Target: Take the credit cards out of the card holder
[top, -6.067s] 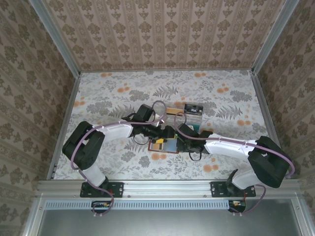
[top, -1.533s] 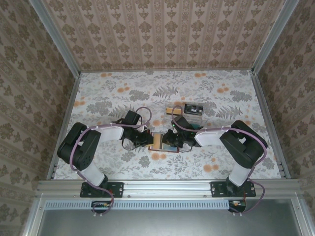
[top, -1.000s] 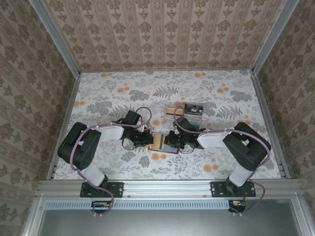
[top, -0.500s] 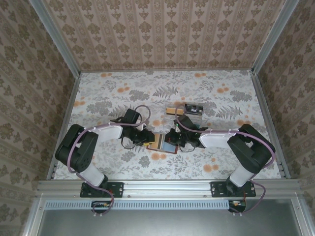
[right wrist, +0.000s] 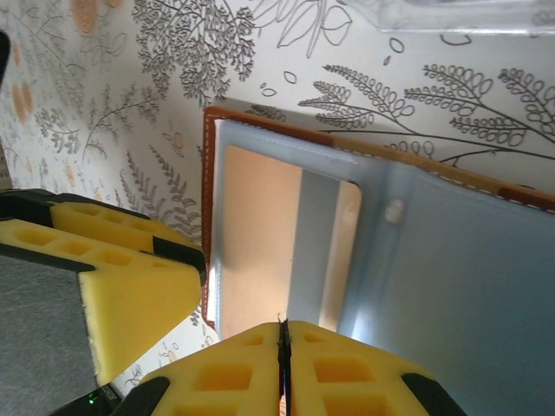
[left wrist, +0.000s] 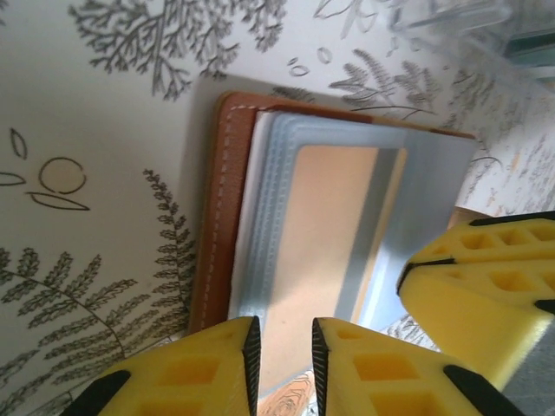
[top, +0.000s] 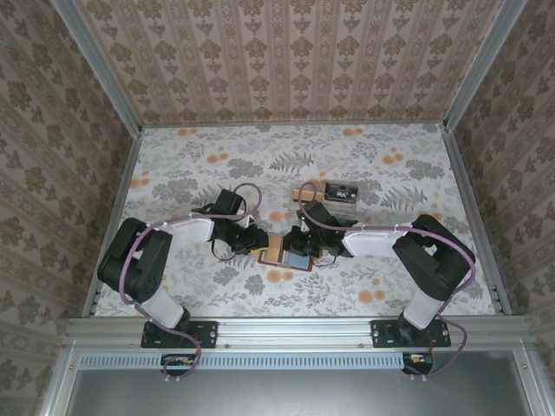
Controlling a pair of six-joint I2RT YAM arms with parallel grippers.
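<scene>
Now the left gripper (left wrist: 285, 336) hangs slightly parted over the open card holder (left wrist: 217, 217). The right gripper (right wrist: 280, 336) is pressed together.

Bright, even light; soft shadows; slight glare.

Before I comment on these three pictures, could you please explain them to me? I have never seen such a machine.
These are two robot arms, bolted at the near edge of a table with a flowered cover. One picture looks down from above: the left arm is on the left, the right arm on the right. The other two pictures come from a small camera on each wrist, so the yellow blocks at the bottom edge are that arm's own fingers. Between the arms lies an open brown card holder with a tan card in its pocket. Behind it stands a clear tray. The left gripper is slightly open and the right gripper is shut. Neither clearly holds anything.
</scene>
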